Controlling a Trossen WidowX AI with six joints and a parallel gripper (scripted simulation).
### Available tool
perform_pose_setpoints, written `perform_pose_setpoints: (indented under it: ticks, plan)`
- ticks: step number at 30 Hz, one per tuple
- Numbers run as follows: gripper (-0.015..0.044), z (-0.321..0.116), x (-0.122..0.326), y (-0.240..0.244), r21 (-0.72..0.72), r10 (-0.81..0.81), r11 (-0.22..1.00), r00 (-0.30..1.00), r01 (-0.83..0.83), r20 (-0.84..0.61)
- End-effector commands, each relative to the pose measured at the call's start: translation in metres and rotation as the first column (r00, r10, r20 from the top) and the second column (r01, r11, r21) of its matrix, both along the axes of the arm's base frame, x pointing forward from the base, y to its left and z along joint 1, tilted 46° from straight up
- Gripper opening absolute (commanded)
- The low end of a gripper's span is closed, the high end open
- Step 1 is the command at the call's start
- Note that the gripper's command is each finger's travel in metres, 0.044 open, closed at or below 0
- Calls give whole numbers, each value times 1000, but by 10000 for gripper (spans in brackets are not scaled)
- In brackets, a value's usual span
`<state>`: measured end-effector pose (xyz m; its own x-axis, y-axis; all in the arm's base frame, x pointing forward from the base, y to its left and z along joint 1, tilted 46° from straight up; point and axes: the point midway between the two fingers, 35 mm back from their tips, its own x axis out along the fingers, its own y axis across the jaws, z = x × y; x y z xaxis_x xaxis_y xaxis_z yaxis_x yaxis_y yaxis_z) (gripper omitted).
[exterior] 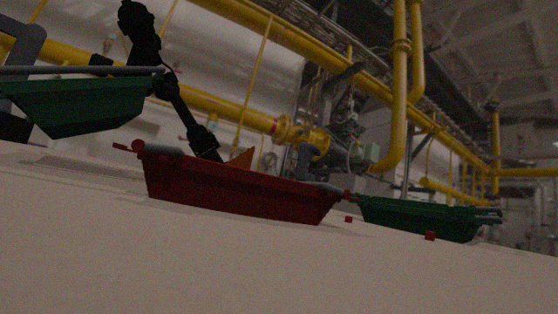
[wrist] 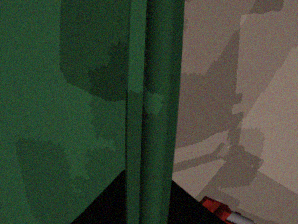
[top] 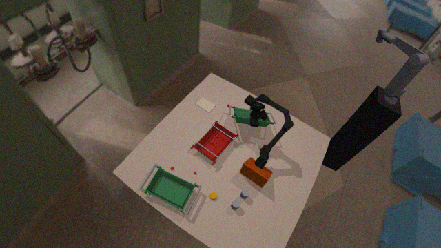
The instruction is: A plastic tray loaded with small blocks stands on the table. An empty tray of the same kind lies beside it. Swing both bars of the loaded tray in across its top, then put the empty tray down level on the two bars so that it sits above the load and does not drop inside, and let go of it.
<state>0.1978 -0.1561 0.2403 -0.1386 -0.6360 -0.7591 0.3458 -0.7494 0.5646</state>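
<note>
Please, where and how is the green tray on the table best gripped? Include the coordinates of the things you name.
I would grip the green tray (top: 170, 189) (exterior: 418, 220) at mid-length of a long wall (top: 176, 177) (exterior: 407, 213), coming from above, one finger inside, one outside. The top is open, and both bars (top: 148, 178) (exterior: 490, 208) lie swung out past the short ends, likely awkward there.

The red tray (top: 207, 142) (exterior: 235, 192) (wrist: 215, 204), centre frame from the top, holds small red blocks (top: 217, 136) under two crosswise grey bars (top: 207, 151) (exterior: 163, 149) (wrist: 240, 219); the green tray (top: 242, 116) (exterior: 87, 102) (wrist: 161, 60) hangs aloft, upper right of it.
</note>
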Motion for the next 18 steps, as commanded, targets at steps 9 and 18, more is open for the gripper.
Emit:
perform_pose_setpoints:
  ticks: [9,18]
  plan:
    - [0,-17,46,26,37,145,989,986,-142,-85]
    - [0,-35,73,48,70,234,972,960,-225,-155]
